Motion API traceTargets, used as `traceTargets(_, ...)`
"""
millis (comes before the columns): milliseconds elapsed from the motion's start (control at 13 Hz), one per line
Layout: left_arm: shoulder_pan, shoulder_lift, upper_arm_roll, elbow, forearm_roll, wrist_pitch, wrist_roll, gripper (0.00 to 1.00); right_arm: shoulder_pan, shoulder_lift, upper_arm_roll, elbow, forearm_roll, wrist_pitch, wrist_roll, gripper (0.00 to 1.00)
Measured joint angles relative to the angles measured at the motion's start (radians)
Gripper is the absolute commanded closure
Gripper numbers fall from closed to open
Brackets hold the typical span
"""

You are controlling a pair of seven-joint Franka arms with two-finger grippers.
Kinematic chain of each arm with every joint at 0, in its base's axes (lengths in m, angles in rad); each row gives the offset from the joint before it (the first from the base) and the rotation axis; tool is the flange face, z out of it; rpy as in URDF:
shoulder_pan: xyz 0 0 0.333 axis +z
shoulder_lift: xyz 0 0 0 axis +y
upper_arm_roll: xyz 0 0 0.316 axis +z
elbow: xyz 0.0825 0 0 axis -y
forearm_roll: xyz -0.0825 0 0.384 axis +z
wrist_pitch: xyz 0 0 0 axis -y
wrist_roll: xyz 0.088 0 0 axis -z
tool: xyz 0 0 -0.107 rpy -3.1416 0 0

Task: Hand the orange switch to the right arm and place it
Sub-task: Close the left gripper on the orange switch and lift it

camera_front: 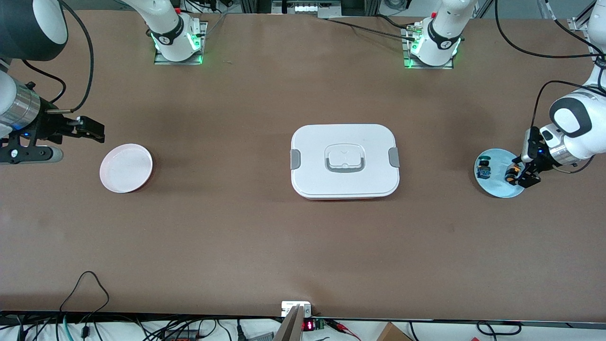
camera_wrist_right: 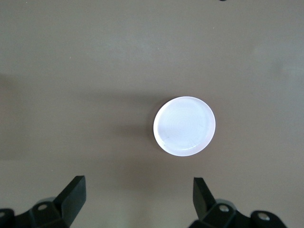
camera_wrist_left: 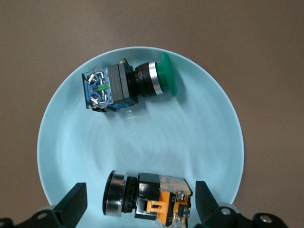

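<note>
The left gripper's point(camera_wrist_left: 139, 206) jaws stand spread wide, one finger on either side of the orange switch point(camera_wrist_left: 148, 198) and neither yet touching it, so nothing is held; the right gripper's point(camera_wrist_right: 135, 199) jaws are likewise parted and empty, that arm waiting up over the table near the pink plate point(camera_front: 126, 168) at its own end. The orange switch lies on its side on the light blue plate point(camera_wrist_left: 213, 142), toward the left arm's end of the table, with its black round head at one end and the orange and clear contact block at the other. It looks small, rigid and light, a hard plastic part with a smooth ringed head that could roll or squirt out of a loose pinch; the squarer block in the middle seems the safer place to close on, across its flat sides, and that would leave the head free for the right gripper to take at the handover. On the same plate, apart from it, lies a second switch point(camera_wrist_left: 124, 85) with a blue base, black body and green cap, also on its side, which should be left alone. The pink plate holds nothing and is probably where the switch goes. Between the two plates sits a white lidded box point(camera_front: 344, 161), closed, its contents hidden.
</note>
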Motion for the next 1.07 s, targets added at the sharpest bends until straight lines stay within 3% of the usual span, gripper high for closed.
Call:
traceTargets(460,0.002,0.008,0.000,0.000,0.000,0.004,0.000,0.01,-0.003,0.000,-0.001,-0.005,-0.015,0.000,0.000,0.00)
traceTargets(613,0.002,0.014,0.000,0.000,0.000,0.007,0.000,0.08,0.002,0.000,0.000,-0.005,-0.015,0.000,0.000,0.00)
traceTargets(996,0.002,0.019,-0.001,0.001,0.000,0.012,0.003,0.64,0.001,0.000,-0.001,-0.006,-0.015,0.000,0.000,0.00)
traceTargets(1073,0.001,0.019,-0.001,0.002,0.000,0.013,0.004,0.82,0.001,0.000,-0.001,-0.006,-0.015,0.000,0.000,0.00)
